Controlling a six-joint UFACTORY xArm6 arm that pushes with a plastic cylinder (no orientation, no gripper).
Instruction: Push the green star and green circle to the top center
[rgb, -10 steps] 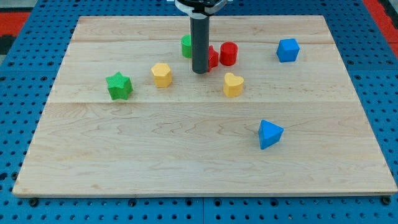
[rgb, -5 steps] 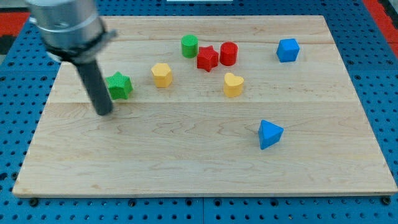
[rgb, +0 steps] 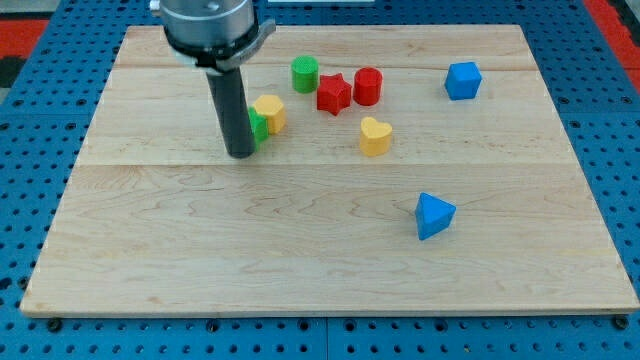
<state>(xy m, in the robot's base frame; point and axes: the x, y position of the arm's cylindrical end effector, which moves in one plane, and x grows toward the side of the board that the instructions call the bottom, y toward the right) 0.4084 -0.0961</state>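
The green star (rgb: 259, 127) is mostly hidden behind my rod; only its right edge shows, touching the yellow hexagon block (rgb: 269, 113). My tip (rgb: 240, 154) rests on the board at the star's lower left, against it. The green circle (rgb: 305, 73) stands upright near the view's top center, just left of the red star (rgb: 333, 93).
A red cylinder (rgb: 368, 86) sits right of the red star. A yellow heart (rgb: 375, 136) lies below them. A blue cube (rgb: 463, 80) is at the top right and a blue triangle (rgb: 433, 215) at the lower right. The wooden board (rgb: 150, 260) lies on a blue pegboard.
My tip swept from the top center to the left of the green star, then moved right, pushing the star right against the yellow hexagon. The hexagon shifted slightly right and up.
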